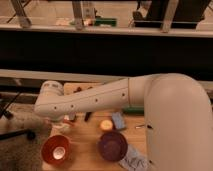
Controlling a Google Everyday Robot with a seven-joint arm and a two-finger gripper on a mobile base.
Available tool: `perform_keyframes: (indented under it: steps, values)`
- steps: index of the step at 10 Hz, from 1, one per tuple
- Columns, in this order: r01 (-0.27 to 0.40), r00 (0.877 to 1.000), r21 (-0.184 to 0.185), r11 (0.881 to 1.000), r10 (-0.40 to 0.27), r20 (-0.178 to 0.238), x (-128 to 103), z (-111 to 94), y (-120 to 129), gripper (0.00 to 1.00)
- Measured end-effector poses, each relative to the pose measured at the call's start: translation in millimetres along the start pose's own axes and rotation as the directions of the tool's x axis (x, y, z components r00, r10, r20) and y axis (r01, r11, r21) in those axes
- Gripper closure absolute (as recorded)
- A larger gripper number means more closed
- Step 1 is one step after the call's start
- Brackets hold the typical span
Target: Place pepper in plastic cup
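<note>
My white arm [100,100] reaches from the right across the back of the wooden table [87,135]. Its bend is at the left, and my gripper [66,120] hangs just below it, well above the table's left side, behind the orange-red bowl. A small reddish bit shows at the gripper; I cannot tell whether it is the pepper. The plastic cup is not in view; the arm hides the back of the table.
An orange-red bowl with a white centre [56,149] stands front left and a dark purple bowl [112,145] front middle. A yellow-orange lump [106,125], a blue-grey object [119,120], a dark stick [89,116], a utensil [144,126] and a crumpled wrapper [133,161] lie around them.
</note>
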Motion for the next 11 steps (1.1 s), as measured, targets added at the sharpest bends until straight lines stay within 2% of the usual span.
perform_keyframes:
  steps: [8, 11]
  values:
    - [0.018, 1.0, -0.005, 1.0, -0.018, -0.003, -10, 9, -8, 0.98]
    - [0.029, 1.0, -0.01, 1.0, -0.029, 0.001, -12, 11, -7, 0.7]
